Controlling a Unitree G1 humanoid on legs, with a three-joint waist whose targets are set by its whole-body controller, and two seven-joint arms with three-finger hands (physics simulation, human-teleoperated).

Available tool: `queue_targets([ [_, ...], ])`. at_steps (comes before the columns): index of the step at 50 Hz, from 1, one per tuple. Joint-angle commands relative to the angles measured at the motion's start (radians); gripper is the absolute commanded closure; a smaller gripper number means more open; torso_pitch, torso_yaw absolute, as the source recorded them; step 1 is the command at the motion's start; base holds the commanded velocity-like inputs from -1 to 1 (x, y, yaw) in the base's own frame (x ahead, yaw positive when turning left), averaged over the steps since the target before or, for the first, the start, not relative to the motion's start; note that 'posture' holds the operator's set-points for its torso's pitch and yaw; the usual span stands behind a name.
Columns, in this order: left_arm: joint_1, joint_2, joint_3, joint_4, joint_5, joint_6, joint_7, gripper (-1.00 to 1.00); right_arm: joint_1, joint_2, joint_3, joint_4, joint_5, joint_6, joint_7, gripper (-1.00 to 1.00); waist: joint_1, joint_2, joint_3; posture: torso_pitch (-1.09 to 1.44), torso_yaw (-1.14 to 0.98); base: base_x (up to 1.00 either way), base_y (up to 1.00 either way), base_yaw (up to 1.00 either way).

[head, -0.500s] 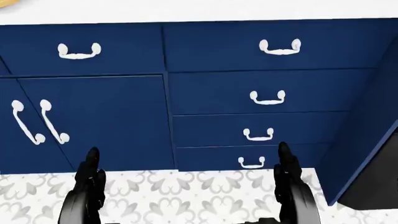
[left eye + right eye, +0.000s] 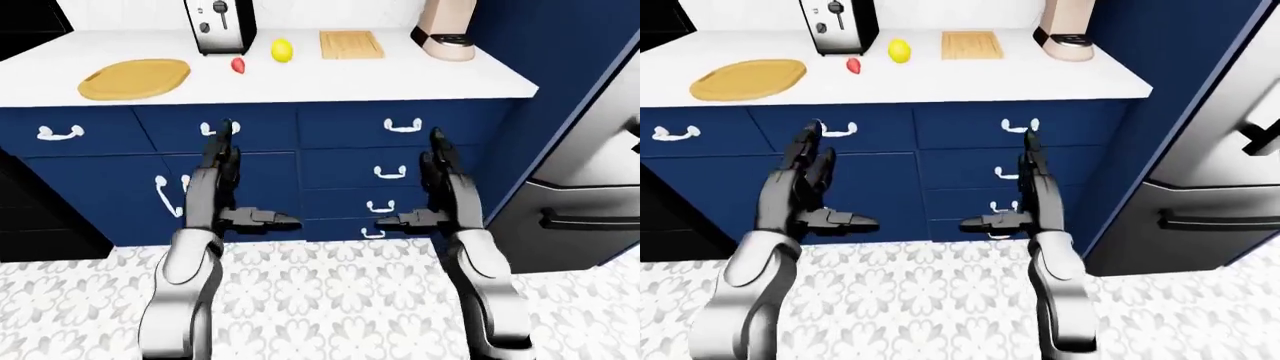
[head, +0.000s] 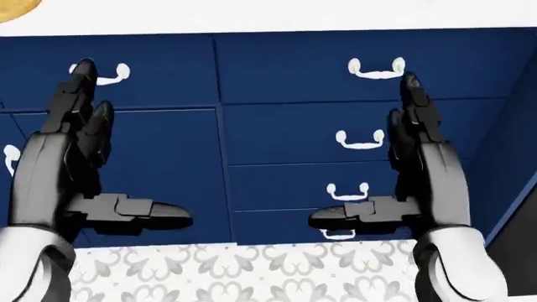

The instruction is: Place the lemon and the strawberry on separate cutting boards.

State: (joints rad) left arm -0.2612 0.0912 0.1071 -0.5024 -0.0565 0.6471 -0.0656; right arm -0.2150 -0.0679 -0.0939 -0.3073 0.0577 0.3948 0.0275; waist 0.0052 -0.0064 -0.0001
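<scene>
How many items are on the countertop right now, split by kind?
Cutting boards: 2 (round board, rectangular board)
Fruit: 2 (lemon, strawberry)
Appliances: 2 (toaster, beige appliance, cut off at the top of the left-eye view)
Total: 6

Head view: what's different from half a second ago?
Both arms rose: the left hand and right hand now stand high against the drawers, fingers open, holding nothing. The lemon and strawberry lie on the counter. The cabinets barely shifted.
</scene>
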Motion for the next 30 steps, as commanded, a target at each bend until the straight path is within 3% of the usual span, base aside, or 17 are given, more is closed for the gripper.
queue_targets([
  [1,-0.056,0.013,0.016,-0.043,-0.021,0.058,0.012,-1.00,-0.039,-0.016,-0.012,-0.064,0.041,0.052,0.014,-1.00,0.000,0.000,-0.017,0.00,0.00,0.00,0.00,0.00],
  [2,-0.073,0.019,0.019,-0.052,-0.028,0.080,0.017,-1.00,-0.047,-0.017,-0.016,-0.076,0.045,0.064,0.007,-1.00,0.000,0.000,-0.016,0.00,0.00,0.00,0.00,0.00],
  [3,-0.084,0.023,0.019,-0.061,-0.033,0.095,0.021,-1.00,-0.055,-0.014,-0.024,-0.089,0.065,0.085,0.000,-1.00,0.005,0.005,-0.031,0.00,0.00,0.00,0.00,0.20],
  [6,-0.108,0.035,0.014,-0.074,-0.035,0.129,0.023,-1.00,-0.081,-0.022,-0.036,-0.089,0.101,0.104,-0.018,-1.00,0.016,-0.002,0.001,0.00,0.00,0.00,0.00,0.93],
  [14,-0.166,0.063,0.031,-0.043,-0.042,0.158,0.031,-1.00,-0.095,-0.051,-0.028,-0.116,0.099,0.144,-0.022,-1.00,0.049,-0.011,0.019,0.00,0.00,0.00,0.00,1.00],
  [16,-0.186,0.068,0.032,-0.048,-0.046,0.177,0.032,-1.00,-0.109,-0.059,-0.037,-0.141,0.078,0.173,-0.027,-1.00,0.032,-0.017,0.035,0.00,0.00,0.00,0.00,0.38],
  [19,-0.226,0.082,0.044,-0.046,-0.057,0.206,0.034,-1.00,-0.132,-0.071,-0.066,-0.188,0.090,0.228,-0.040,-1.00,0.038,0.000,0.016,0.00,0.00,0.00,0.00,0.00],
  [20,-0.238,0.087,0.048,-0.038,-0.060,0.207,0.035,-1.00,-0.136,-0.076,-0.071,-0.197,0.094,0.236,-0.043,-1.00,0.035,0.003,0.001,0.00,0.00,0.09,-0.05,0.00],
  [22,-0.257,0.097,0.048,-0.018,-0.062,0.203,0.036,-1.00,-0.141,-0.084,-0.081,-0.209,0.105,0.244,-0.046,-1.00,0.043,0.027,0.030,0.00,0.00,0.18,-0.18,0.00],
  [23,-0.279,0.103,0.050,-0.022,-0.067,0.223,0.039,-1.00,-0.147,-0.090,-0.087,-0.220,0.108,0.252,-0.049,-1.00,0.042,0.031,0.034,0.00,0.00,0.20,-0.20,0.00],
  [27,-0.323,0.118,0.060,-0.021,-0.081,0.253,0.048,-1.00,-0.148,-0.104,-0.099,-0.221,0.117,0.249,-0.051,-1.00,0.041,0.033,0.033,0.00,0.00,0.29,-0.27,0.00],
  [30,-0.350,0.125,0.064,-0.025,-0.095,0.273,0.061,-1.00,-0.152,-0.106,-0.099,-0.221,0.122,0.252,-0.052,-1.00,0.043,0.017,0.030,0.00,0.00,0.38,-0.33,0.00],
])
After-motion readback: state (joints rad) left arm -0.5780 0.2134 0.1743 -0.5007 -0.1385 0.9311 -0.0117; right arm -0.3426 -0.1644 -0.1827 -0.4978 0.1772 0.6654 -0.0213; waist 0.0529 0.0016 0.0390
